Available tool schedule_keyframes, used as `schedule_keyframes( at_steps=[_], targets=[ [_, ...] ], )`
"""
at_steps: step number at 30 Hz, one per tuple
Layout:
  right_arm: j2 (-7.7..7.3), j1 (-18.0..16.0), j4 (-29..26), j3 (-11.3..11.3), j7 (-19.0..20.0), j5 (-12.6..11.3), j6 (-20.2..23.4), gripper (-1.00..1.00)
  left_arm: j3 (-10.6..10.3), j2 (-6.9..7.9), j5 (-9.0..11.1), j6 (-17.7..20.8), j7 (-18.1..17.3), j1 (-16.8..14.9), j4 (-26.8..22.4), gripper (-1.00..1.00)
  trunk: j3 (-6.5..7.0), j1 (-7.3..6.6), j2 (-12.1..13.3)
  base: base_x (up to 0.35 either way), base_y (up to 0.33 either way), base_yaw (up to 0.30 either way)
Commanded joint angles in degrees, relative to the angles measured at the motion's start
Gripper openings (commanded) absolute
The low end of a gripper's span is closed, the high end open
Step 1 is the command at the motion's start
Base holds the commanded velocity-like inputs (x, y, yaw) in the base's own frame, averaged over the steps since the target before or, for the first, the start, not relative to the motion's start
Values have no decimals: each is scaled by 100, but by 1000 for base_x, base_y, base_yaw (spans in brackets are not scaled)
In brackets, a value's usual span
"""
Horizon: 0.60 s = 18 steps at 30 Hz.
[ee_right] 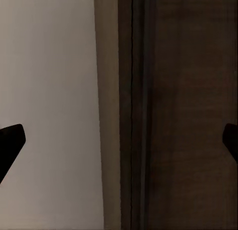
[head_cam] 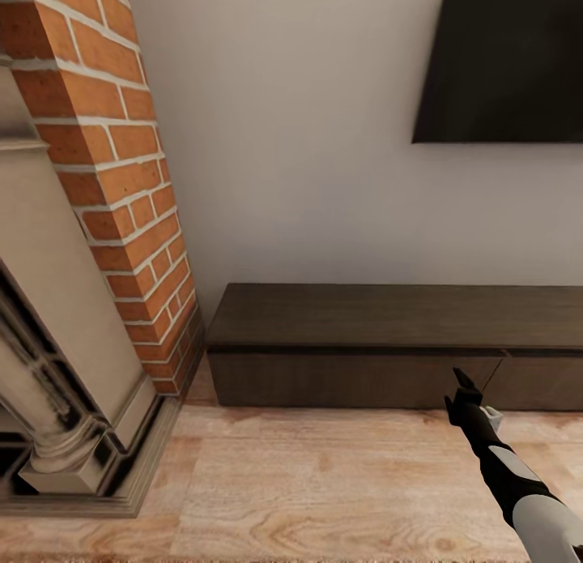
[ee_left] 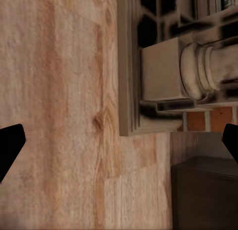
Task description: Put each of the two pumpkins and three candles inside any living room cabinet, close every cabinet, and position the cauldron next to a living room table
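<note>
A: What do we have in front of us?

B: Head view: the cabinet (head_cam: pixel 389 344), a long low dark-brown unit, runs along the pale wall (head_cam: pixel 283 142) w/ its long axis left-to-right across our view. Drawer fronts look flush, so we judge them shut. Its left end stops near the brick column (head_cam: pixel 121 182) of the fireplace (head_cam: pixel 65 328).

A: Where's our claw vs. the cabinet?

B: The right gripper (head_cam: pixel 463 389) reaches out from the lower right, tip just short of the cabinet's front face, near a seam between two drawer fronts, right of centre. The right arm is clearly the nearer one. In the right wrist view its dark fingertips (ee_right: pixel 10 140) sit at opposite edges of the picture, far apart, so the claw is spread & holds nothing. Between them: cabinet wood and wall.

A: And the left gripper?

B: The left wrist view shows its fingertips (ee_left: pixel 10 145) likewise spread wide, nothing held, over the wood floor (ee_left: pixel 59 115), w/ the fireplace's carved base and the cabinet's left end beyond.

A: Anything in the way?

B: Bare floor between us & the cabinet; nothing blocks the front. A dark wall screen (head_cam: pixel 502 61) hangs above, well clear. No candles, pumpkins or cauldron visible here. We judge the next move is abt getting a drawer front open, the fronts being handleless.
</note>
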Motion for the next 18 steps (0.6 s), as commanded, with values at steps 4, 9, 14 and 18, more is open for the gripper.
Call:
schedule_keyframes(
  at_steps=[4,9,14,18],
  targets=[
    [-37,-10,-45,-8,-13,-27,89,100,4,-3,22,35,0,-1,-5,100,-93,9,-8,0,0,0],
    [-45,-11,-111,-2,-17,-14,124,100,4,-7,5,23,-32,-1,-4,100,-115,12,-9,0,0,0],
    [-43,-5,-126,-1,-14,-11,137,100,7,-15,-89,-201,-416,-1,238,100,-115,12,-9,46,-32,0],
    [-41,-4,-126,-1,-26,-10,147,100,11,-13,-175,-476,-631,-1,414,100,-115,12,-9,191,-140,0]
  ],
)
